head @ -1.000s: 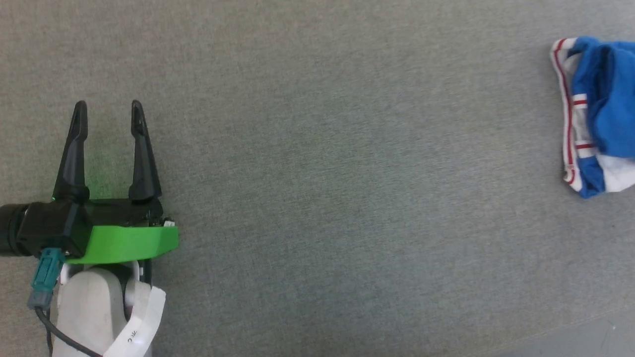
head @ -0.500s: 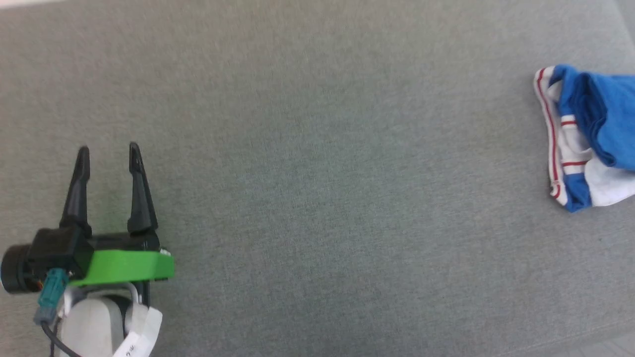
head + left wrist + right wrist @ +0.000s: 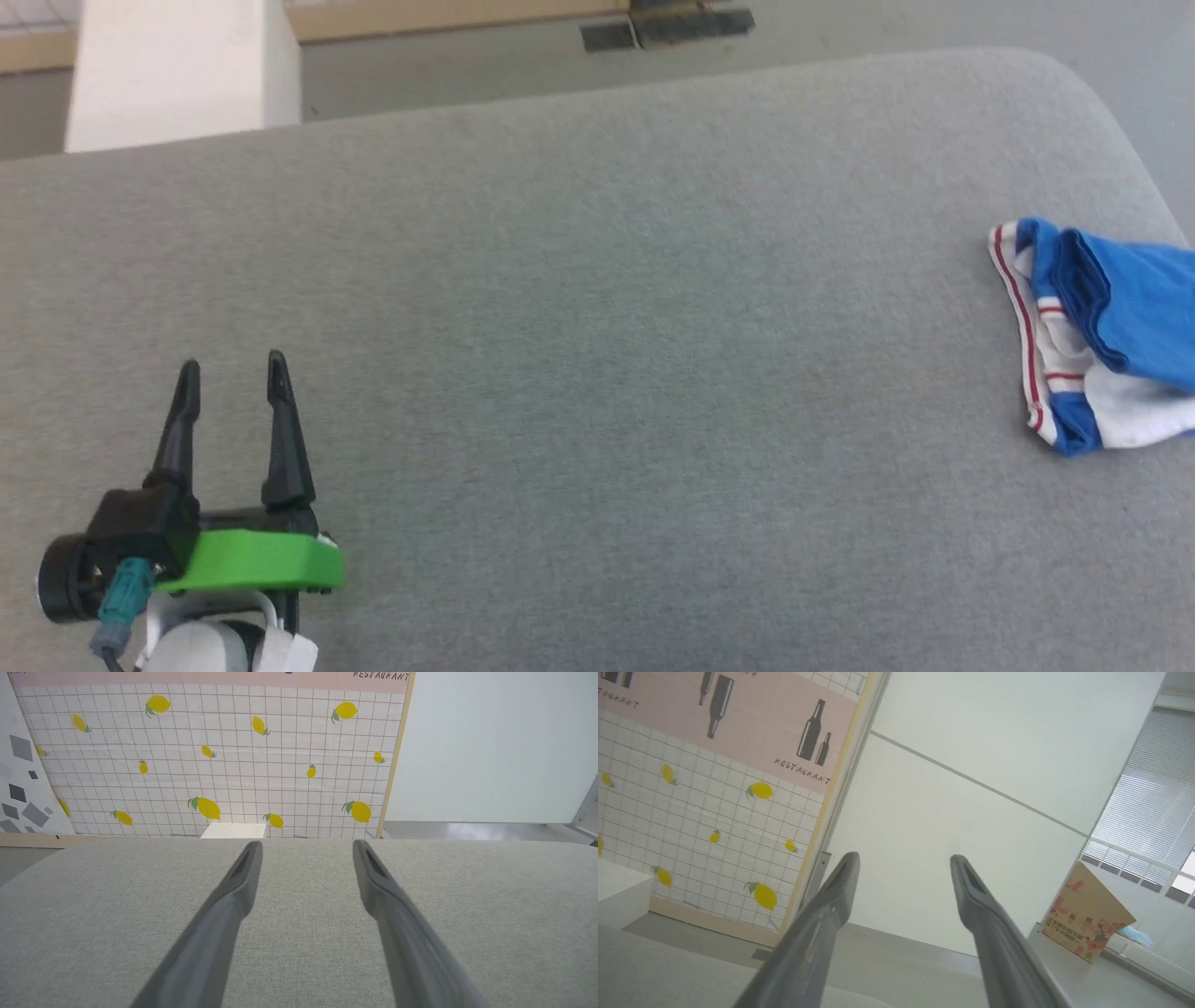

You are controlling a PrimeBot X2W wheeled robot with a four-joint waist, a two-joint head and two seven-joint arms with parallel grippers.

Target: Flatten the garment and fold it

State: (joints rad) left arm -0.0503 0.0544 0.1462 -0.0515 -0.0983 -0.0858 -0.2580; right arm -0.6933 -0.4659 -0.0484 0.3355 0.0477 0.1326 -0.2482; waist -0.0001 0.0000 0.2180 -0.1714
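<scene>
Over grey cushion (image 3: 597, 373), left claw (image 3: 232, 362) spread wide, empty — right claw (image 3: 904, 857) spread, empty.

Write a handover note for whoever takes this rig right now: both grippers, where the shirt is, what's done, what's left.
Left gripper: open, empty, over the near left of the grey padded surface, far from the garment.
Right gripper: open, empty, fingers aimed at the wall.
Garment: a compact bundle at the surface's right edge, partly cut off in the head view, in no grip.
Done: layers look doubled over.
Left: check the fold is flat and neat; the hidden part cannot be judged.
</scene>
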